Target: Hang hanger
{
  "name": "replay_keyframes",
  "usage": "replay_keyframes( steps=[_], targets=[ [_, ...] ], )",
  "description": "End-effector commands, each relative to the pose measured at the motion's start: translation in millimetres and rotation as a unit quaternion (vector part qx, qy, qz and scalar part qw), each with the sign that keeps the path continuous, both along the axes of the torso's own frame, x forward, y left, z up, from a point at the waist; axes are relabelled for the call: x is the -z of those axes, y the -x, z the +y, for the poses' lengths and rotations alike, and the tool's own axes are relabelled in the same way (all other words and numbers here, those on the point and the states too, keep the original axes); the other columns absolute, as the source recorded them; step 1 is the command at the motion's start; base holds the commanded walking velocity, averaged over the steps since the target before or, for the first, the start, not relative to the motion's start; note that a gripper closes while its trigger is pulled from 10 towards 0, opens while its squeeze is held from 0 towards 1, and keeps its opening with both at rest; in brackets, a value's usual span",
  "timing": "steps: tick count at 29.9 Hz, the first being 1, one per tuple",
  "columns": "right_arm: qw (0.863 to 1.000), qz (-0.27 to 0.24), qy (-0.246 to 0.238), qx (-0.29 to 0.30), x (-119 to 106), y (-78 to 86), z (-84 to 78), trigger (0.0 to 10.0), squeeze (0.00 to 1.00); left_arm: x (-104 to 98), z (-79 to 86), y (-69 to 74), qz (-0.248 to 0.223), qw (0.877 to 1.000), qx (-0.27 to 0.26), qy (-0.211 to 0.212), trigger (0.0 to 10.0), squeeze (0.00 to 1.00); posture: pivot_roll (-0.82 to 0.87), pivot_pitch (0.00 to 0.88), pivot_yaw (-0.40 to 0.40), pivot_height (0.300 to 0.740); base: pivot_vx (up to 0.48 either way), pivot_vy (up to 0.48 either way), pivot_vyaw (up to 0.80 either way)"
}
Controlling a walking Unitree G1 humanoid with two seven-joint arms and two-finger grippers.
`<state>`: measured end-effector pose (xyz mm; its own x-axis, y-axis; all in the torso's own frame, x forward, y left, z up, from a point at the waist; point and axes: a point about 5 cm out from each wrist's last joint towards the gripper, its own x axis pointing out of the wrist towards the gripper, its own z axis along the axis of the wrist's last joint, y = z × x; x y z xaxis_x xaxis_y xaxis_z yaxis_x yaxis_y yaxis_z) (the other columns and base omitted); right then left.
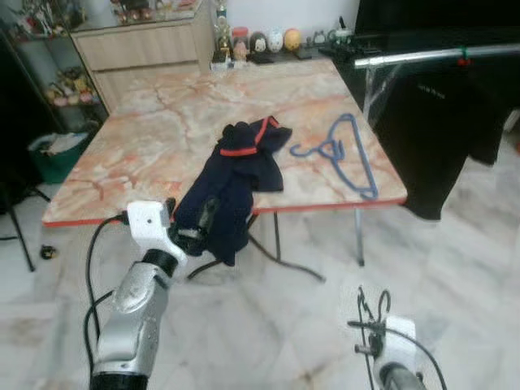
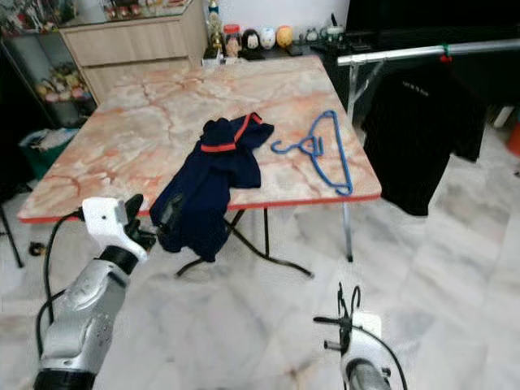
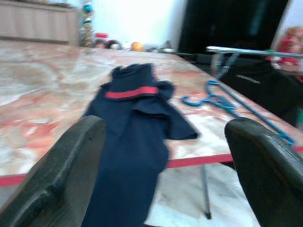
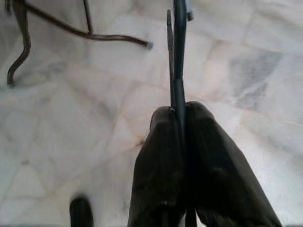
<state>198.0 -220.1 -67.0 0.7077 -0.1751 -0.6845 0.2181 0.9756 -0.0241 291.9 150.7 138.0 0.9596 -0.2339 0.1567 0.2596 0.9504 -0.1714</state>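
Note:
A blue hanger (image 1: 331,148) lies flat on the marble table (image 1: 146,122), near its right edge. Beside it a navy garment with red trim (image 1: 244,166) is draped over the front edge. My left gripper (image 3: 165,125) is raised at that front edge, open, its fingers (image 1: 199,227) just before the hanging part of the garment. Low at the right, over the floor, my right gripper (image 4: 180,109) is shut on a thin dark hanger (image 4: 179,56) seen edge-on. A metal rail (image 1: 439,55) runs to the right of the table, with a black shirt (image 1: 439,122) hanging from it.
Folding table legs (image 1: 276,252) stand on the pale marble floor. A wooden cabinet (image 1: 138,49) and small figurines (image 1: 272,41) line the back wall. A green bin (image 1: 57,150) and a shelf stand at the left.

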Motion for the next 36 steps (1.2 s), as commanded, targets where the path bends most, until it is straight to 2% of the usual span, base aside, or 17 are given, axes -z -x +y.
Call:
replay_keyframes(
  steps=[1,12,16,32,36],
  targets=[
    [1.0,-0.006,-0.003,-0.003,-2,-4.4,3.1,10.0,0.0,-1,5.5,-1.9,0.002,1.0,-0.007,-0.017,10.0,0.0,0.07,0.0,0.052,0.74,0.0,0.0,0.0],
    [1.0,-0.005,0.001,-0.009,-2,-4.6,2.7,10.0,0.0,6,4.2,-2.6,0.016,1.0,-0.003,-0.024,10.0,0.0,0.07,0.0,0.05,0.74,0.0,0.0,0.0],
    [1.0,-0.005,0.005,-0.014,-2,-4.9,2.7,10.0,0.0,15,3.7,-2.8,0.031,0.999,0.001,-0.033,10.0,0.0,0.07,0.0,0.05,0.74,0.0,0.0,0.0],
    [0.999,-0.006,0.022,-0.025,-3,-5.4,0.2,10.0,0.0,42,11.3,0.0,0.069,0.996,-0.005,-0.059,10.0,0.0,0.06,0.0,0.04,0.74,0.0,0.0,0.8],
    [1.0,-0.007,0.016,-0.02,-3,-5.1,0.2,10.0,0.0,47,8.8,0.5,0.073,0.995,0.004,-0.071,10.0,0.0,0.06,0.0,0.039,0.74,0.0,0.0,0.0]
  ],
)
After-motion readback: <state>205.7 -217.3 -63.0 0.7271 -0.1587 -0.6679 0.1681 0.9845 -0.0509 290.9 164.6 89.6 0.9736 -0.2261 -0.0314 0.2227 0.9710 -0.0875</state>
